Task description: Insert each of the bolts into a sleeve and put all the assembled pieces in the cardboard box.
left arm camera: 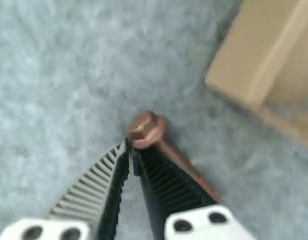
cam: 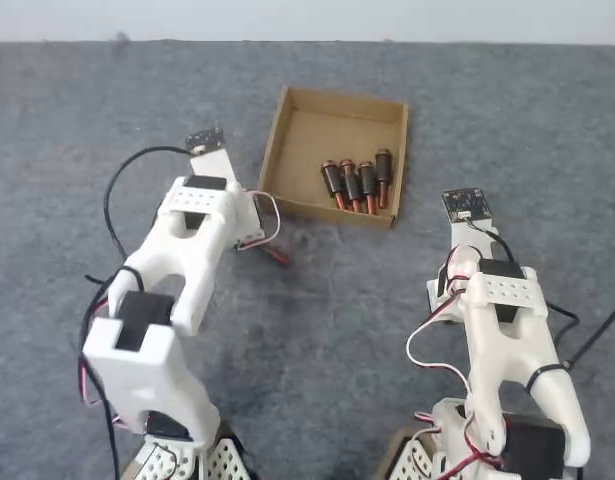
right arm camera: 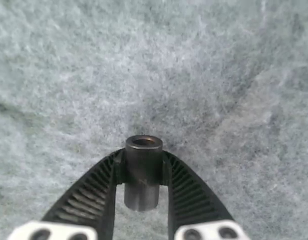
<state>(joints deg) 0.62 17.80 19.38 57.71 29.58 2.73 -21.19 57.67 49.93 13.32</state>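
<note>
In the left wrist view a copper bolt [left arm camera: 146,129] lies on the grey carpet, its hex head just past the tips of my left gripper [left arm camera: 129,146]. The fingers are shut with only a thin slit between them, and the bolt's shaft runs along the outer side of one finger [left arm camera: 166,177], not between them. From above, the bolt [cam: 277,255] pokes out beside the left arm, close to the near left corner of the cardboard box [cam: 275,150]. My right gripper [right arm camera: 142,160] is shut on a dark sleeve [right arm camera: 142,175], its open bore facing up toward the camera.
Several assembled pieces [cam: 359,183] lie side by side in the box near its front wall. Both arms' cables [cam: 122,190] trail over the carpet. Open carpet stretches between the two arms and in front of the box.
</note>
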